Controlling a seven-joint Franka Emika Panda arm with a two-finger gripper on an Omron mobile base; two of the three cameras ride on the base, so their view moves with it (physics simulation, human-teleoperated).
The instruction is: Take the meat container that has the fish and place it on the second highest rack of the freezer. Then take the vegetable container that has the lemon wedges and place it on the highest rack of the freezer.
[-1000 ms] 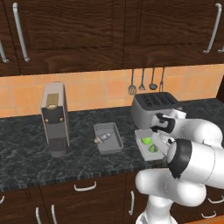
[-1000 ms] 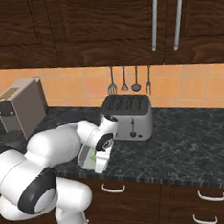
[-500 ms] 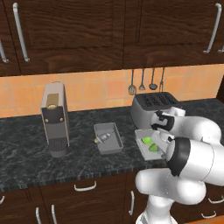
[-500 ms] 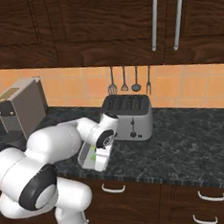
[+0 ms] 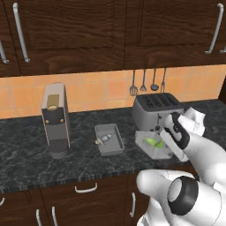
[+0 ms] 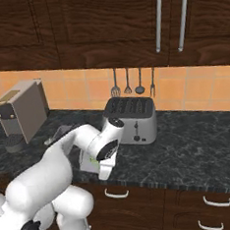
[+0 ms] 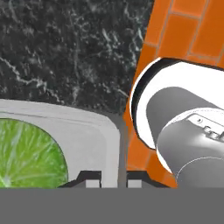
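The vegetable container [image 5: 149, 149] [image 6: 85, 159] is a shallow grey tray in front of the toaster, near the counter's front edge, holding bright green lemon wedges [image 5: 153, 142] [image 7: 26, 153]. My gripper [image 7: 113, 181] [image 5: 173, 150] reaches down at the tray's right end. It is shut on the tray's wall [image 7: 111, 144], with one fingertip on each side. The meat container [image 5: 112, 146] lies to the left with the small silvery fish [image 5: 103, 139] in it, apart from the gripper. The freezer is out of view.
A silver toaster [image 5: 156, 110] [image 6: 132, 118] stands right behind the held tray. A coffee machine [image 5: 55, 119] [image 6: 21, 115] sits at the left of the black counter [image 5: 26, 159]. Utensils [image 5: 148, 81] hang on the tiled wall under dark cabinets.
The fingers have closed on the wall of the tray with the lemon wedges. The arm has clearly moved, but both trays have hardly moved.
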